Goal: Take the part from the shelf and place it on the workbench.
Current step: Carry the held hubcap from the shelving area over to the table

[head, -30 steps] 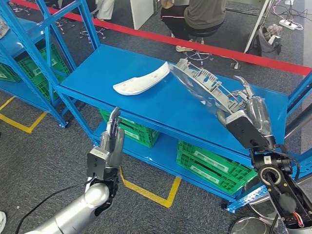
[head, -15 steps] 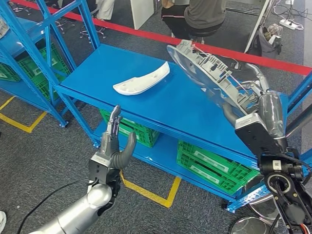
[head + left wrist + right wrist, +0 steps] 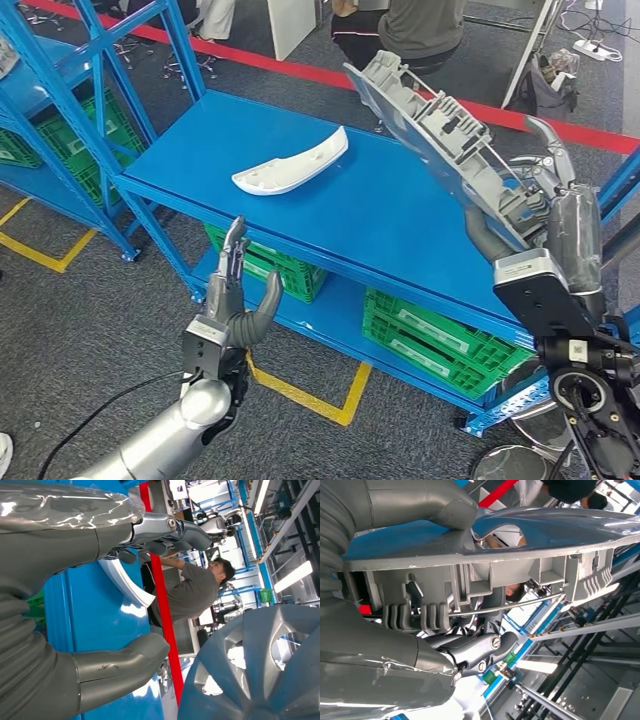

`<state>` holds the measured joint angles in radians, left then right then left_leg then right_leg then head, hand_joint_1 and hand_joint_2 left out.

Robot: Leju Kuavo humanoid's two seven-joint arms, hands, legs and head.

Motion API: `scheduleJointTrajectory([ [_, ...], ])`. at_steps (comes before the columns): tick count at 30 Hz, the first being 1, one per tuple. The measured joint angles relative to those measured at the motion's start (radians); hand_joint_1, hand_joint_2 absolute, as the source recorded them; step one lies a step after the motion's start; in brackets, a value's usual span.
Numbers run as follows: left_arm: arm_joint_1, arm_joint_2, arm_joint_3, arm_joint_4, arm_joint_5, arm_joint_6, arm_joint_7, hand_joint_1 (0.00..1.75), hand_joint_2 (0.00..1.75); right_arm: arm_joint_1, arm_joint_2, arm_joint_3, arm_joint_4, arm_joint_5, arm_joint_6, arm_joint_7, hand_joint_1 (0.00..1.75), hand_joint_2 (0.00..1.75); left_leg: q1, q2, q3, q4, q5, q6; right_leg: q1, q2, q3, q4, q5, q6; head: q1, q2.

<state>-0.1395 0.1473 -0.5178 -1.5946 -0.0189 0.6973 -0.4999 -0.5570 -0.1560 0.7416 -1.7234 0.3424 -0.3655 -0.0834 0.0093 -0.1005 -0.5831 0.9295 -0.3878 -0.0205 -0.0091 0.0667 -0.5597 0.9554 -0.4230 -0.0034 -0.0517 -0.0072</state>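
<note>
Fingers (image 3: 545, 140) of my right hand (image 3: 540, 195) are closed around one end of the grey part (image 3: 441, 135) — thumb under it, the other fingers over its ribbed back. From the head view, the part is lifted clear of the blue shelf (image 3: 226, 150) and tilted, its far end raised toward the red floor line (image 3: 249, 60). From the right wrist view, the thumb (image 3: 422, 502) presses on the part's smooth face and the darker fingers (image 3: 478, 647) hook behind the ribs and the thin wire along its back (image 3: 490, 575).

My left hand (image 3: 230, 310) holds nothing — fingers straight and pointing up, thumb spread to the side. It hangs in front of the shelf's near edge, well apart from the part. The left wrist view confirms the wide gap between thumb (image 3: 124, 662) and fingers (image 3: 170, 530).

A white curved piece (image 3: 290, 165) lies flat on the shelf top, to the left of the lifted part. Green crates (image 3: 430, 340) sit on the lower level. A seated person (image 3: 415, 30) is beyond the red line. I also see the lifted grey part from the left wrist camera.
</note>
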Motion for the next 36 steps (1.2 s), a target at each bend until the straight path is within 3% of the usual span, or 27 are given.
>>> scheduleJointTrajectory([
  [36, 0.016, 0.000, 0.004, 0.000, -0.001, 0.000, -0.013, 0.00, 1.75, 0.038, 0.000, -0.007, -0.018, -0.043, 0.023, -0.033, 1.75, 1.75, 0.000, 0.000, 0.000, 0.000, 0.000, 0.000, 0.000, 0.000, 0.000, 0.000, 0.000, 0.000, 0.000, 0.000],
])
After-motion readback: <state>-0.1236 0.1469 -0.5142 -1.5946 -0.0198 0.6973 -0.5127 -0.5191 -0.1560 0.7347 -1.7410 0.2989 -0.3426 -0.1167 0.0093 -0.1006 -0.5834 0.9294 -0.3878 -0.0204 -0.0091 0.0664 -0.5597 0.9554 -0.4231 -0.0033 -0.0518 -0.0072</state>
